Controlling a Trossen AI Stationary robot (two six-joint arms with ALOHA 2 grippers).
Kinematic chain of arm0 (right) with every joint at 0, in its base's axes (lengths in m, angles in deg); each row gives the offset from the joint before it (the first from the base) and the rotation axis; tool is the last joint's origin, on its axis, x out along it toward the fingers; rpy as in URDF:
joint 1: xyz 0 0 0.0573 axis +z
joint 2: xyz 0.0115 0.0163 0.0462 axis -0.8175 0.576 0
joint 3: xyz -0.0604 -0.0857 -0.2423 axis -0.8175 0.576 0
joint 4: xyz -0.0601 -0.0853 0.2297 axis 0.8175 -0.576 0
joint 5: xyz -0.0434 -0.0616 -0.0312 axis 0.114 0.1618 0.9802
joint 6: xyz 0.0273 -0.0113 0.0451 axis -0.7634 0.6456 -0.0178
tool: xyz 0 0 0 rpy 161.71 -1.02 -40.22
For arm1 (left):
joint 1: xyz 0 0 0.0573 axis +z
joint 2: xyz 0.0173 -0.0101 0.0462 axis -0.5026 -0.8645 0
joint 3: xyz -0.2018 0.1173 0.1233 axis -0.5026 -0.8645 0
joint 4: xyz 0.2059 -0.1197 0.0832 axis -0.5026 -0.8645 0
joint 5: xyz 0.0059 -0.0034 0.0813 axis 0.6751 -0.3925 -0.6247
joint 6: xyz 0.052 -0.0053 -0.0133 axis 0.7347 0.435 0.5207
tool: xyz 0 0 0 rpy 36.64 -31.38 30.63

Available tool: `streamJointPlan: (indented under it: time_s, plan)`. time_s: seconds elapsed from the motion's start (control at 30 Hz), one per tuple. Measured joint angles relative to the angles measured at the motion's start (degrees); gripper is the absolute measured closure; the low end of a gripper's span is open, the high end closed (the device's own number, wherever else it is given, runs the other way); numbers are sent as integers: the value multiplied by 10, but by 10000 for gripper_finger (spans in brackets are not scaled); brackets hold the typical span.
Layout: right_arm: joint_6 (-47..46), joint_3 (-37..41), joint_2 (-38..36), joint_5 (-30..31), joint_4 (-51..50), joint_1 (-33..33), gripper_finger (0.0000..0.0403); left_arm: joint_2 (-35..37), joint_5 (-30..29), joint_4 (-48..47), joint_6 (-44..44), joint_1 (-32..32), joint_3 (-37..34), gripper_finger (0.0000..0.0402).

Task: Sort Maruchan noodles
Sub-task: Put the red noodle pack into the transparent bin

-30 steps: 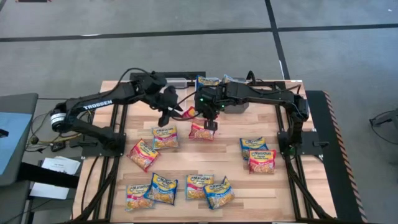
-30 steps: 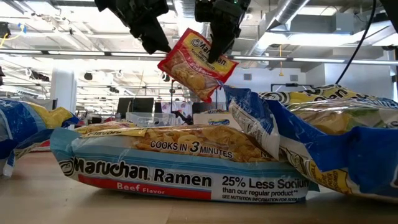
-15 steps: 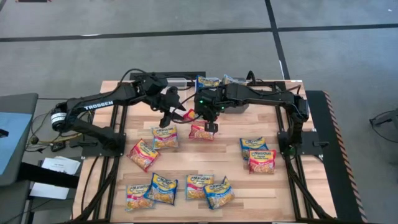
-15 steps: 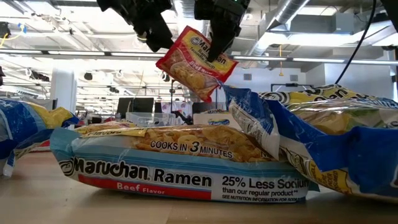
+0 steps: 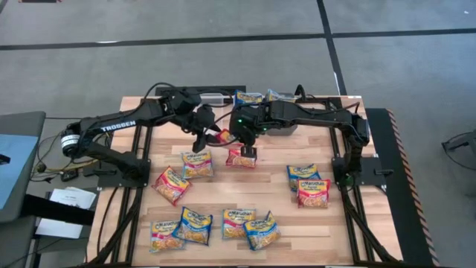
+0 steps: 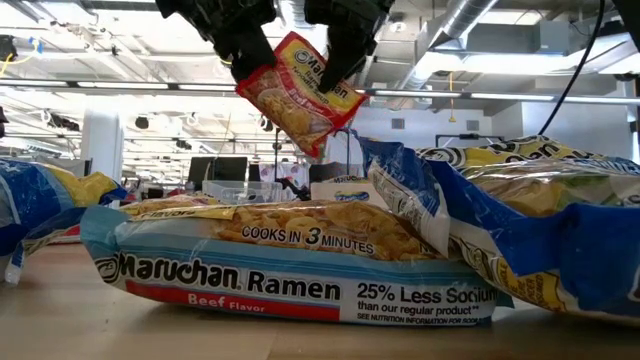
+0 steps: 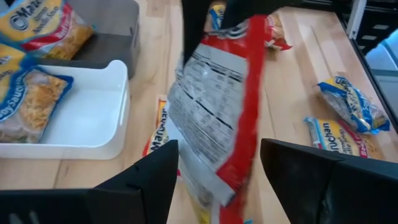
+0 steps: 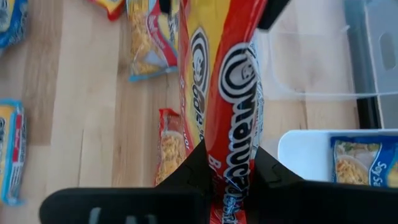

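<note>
Above the middle of the wooden table (image 5: 297, 223), toward its far side, the right gripper (image 5: 246, 141) pinches a red Maruchan packet (image 6: 297, 92) by one edge, so the packet hangs tilted in the air, clear of the tabletop. In the right wrist view its two dark fingers (image 8: 193, 171) press from both sides against the red wrapper. The left gripper (image 5: 204, 134) sits just to the left of that packet with its jaws spread wide; in the left wrist view the packet's printed back lies between the two fingers (image 7: 155, 171), and the frames do not show them pressing on it.

Directly below the hanging packet, another red packet (image 5: 239, 158) lies on the table, with a yellow-and-blue packet (image 5: 197, 164) just to its left. Farther left and nearer lies a red-and-yellow packet (image 5: 170, 184). Along the near edge runs a row of packets (image 5: 216, 226), some overlapping. To the right, a blue packet (image 5: 303, 174) and a red packet (image 5: 313, 192) lie touching.

At the far edge, a white bin (image 7: 93, 124) holds a blue packet (image 7: 28, 102), and a grey bin (image 7: 115, 28) beside it holds a yellow packet (image 7: 40, 22).
</note>
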Motion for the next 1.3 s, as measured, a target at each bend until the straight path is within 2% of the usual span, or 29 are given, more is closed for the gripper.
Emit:
streamJointPlan:
  time_s: [0.43,0.53,0.77,0.9,1.17,1.3]
  plan:
    - [-18,-47,0,0,-8,1,342,0,-2,0,-1,0,0,193]
    - [-19,-47,0,0,-21,1,342,0,-2,0,-2,0,0,217]
    - [-16,-47,0,0,-20,2,336,0,-2,0,-1,0,0,303]
    - [-14,-47,0,0,-20,2,310,0,-1,0,-2,0,0,312]
    - [-13,-47,-1,1,-17,3,226,1,21,-5,-19,0,0,300]
    - [-13,-47,-16,1,-19,0,202,8,13,-11,-6,6,0,310]
